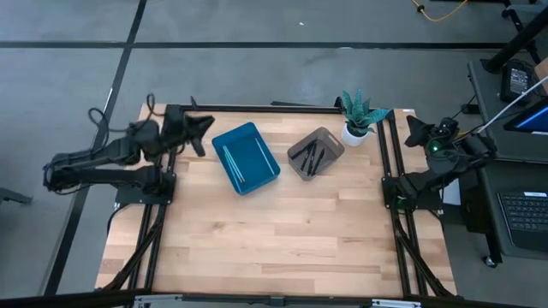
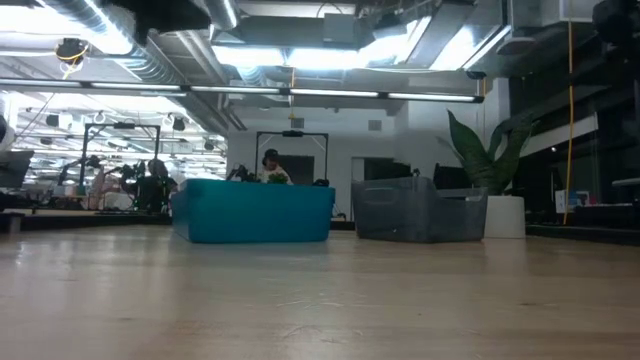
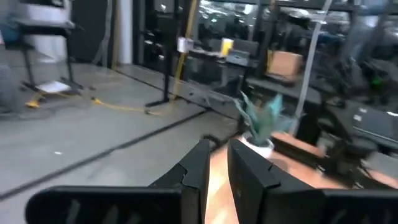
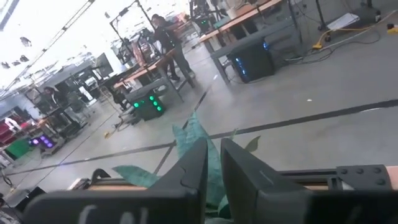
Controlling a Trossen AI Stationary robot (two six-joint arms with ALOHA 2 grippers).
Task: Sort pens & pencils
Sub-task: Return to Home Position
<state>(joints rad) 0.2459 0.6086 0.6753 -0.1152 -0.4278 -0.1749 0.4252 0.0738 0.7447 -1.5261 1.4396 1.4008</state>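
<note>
Wooden table: blue bin, 11 o'clock, holds light-blue sticks; gray bin, 1 o'clock, holds black sticks. Left gripper, 10 o'clock, and right gripper, 2 o'clock: fingers closed, empty. Risk: right arm swinging inward could topple the plant.

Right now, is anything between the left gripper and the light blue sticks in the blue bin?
Nothing visible but the wall of the blue bin. The left gripper hangs just left of it in the high view, bare tabletop between; the light blue sticks lie inside.
</note>
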